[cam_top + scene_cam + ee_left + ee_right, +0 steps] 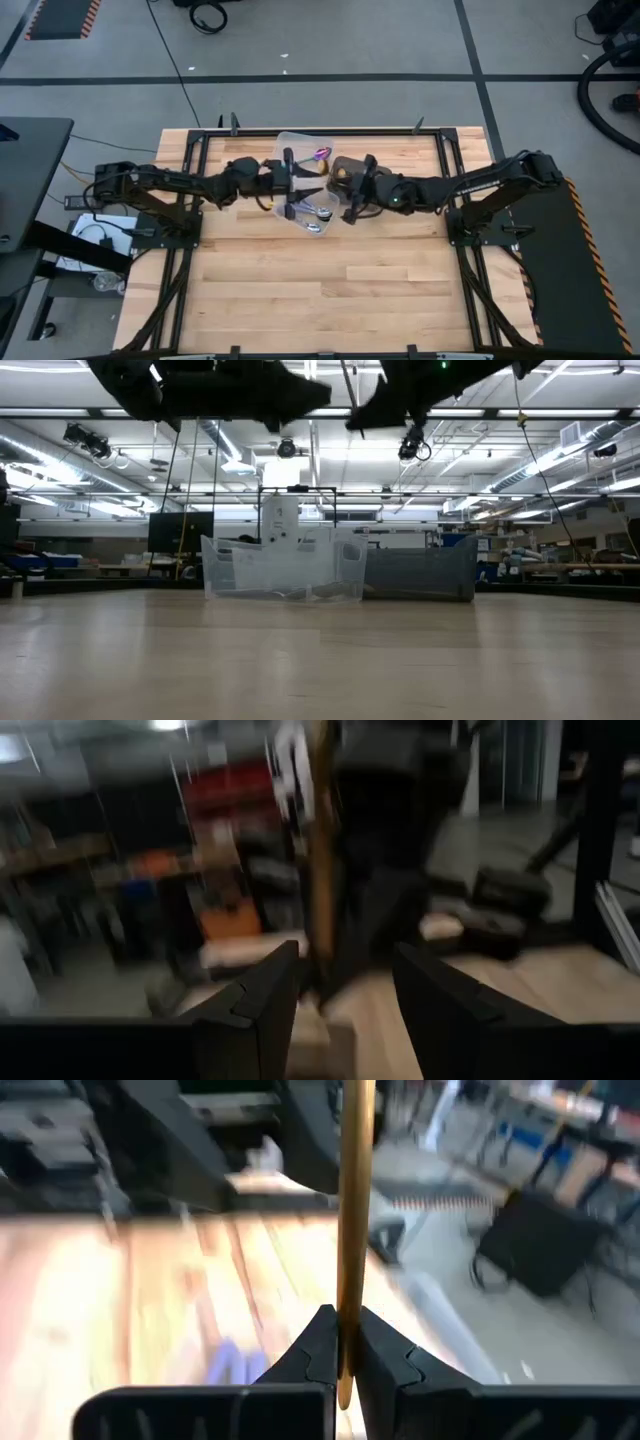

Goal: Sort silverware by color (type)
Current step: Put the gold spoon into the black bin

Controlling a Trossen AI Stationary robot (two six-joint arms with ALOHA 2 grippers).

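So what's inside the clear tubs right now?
From above, the clear tubs hold a purple-blue spoon at the back and silver ones at the front. Both grippers hang over the middle and cover whatever lies there; the right gripper pinches a gold spoon.

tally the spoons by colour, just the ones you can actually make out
gold spoons: 2, one clamped in the right gripper, one in the dark tub
purple-blue spoon: 1, in the far clear tub
silver spoons: 2 bowls showing, in the near clear tub
total: 5 made out; more may be hidden under the arms
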